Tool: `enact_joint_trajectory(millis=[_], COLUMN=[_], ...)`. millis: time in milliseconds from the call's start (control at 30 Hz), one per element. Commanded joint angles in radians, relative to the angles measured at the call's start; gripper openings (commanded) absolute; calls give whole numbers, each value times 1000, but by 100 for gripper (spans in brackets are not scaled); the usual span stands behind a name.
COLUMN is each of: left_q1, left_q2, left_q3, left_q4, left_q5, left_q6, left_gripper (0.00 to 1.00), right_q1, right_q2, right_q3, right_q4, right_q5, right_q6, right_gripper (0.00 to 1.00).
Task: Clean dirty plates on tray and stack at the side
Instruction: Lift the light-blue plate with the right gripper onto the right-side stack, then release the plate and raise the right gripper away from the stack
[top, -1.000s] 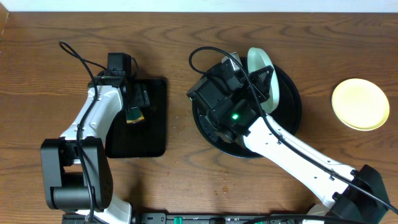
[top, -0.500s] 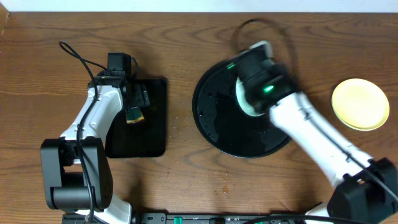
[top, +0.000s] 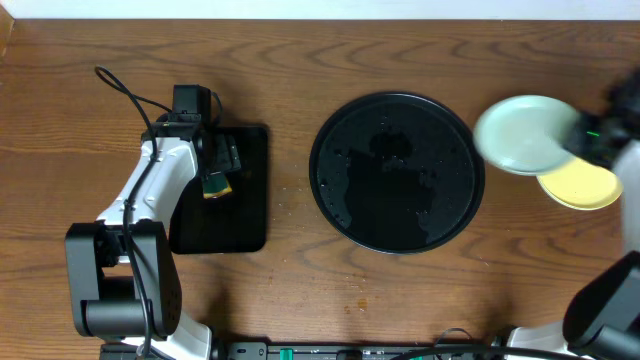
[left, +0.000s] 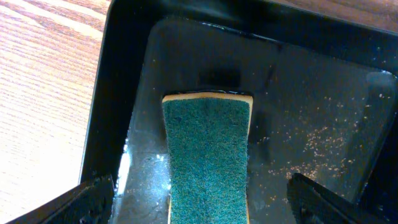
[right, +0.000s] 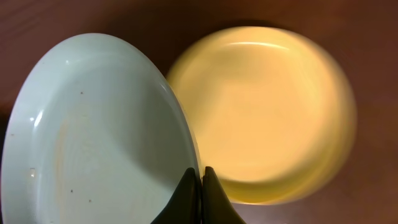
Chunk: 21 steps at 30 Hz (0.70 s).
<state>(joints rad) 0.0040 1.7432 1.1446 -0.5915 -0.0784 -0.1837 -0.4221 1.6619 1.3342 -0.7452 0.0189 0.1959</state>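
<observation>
Right gripper (right: 200, 179) pinching pale blue plate (top: 520, 135) over yellow plate (top: 588, 186), right of round black tray (top: 335, 205), left gripper (left: 208, 199) spread wide above green sponge (left: 208, 149)

Brown wood-grain table (top: 290, 50), white wall (top: 300, 8) behind.

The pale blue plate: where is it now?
Overhead, the pale blue plate is far right, pinched by the right gripper, just past the round black tray, overlapping the yellow plate.

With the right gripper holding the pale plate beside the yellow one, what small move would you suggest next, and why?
Probably shift the pale plate sideways until it is centred above the yellow plate: the right gripper pinches its rim, and it overlaps the yellow plate only partly.
</observation>
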Motion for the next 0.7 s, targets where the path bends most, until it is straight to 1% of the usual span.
enact_joint_trajectory(millis=[0,100,200,367,400,433,500,533,600,667], left_q1=[4,4,4,4,4,4,4,4,4,4], left_q2=[2,2,2,2,2,2,2,2,2,2], left_q3=[3,3,3,3,3,3,3,3,3,3], left_q4=[-1,-1,-1,-1,-1,-1,-1,-1,-1,-1], left_q5=[-9,-9,-9,-9,-9,-9,-9,-9,-9,-9], left_q6=[-2,-2,-2,-2,-2,-2,-2,-2,-2,-2], left_gripper=[89,89,89,89,89,89,89,89,89,89], right_q1=[-167,-269,-331,-340,-337,-336,-334,-334,-334,-330], right_q2=[3,10,26,66,75,85,103,109,117,119], right_q3=[-2,-2,-2,-2,-2,-2,-2,-2,-2,-2], right_q4=[2,13,24,32,33,35,35,34,31,19], right_q5=[-64,-100,-129,-147,-147,-147,-148,-154,-176,-228], right_q6=[113,122,122,122,122,122,121,110,80,45], right_gripper=[1,1,1,1,3,12,33,40,46,48])
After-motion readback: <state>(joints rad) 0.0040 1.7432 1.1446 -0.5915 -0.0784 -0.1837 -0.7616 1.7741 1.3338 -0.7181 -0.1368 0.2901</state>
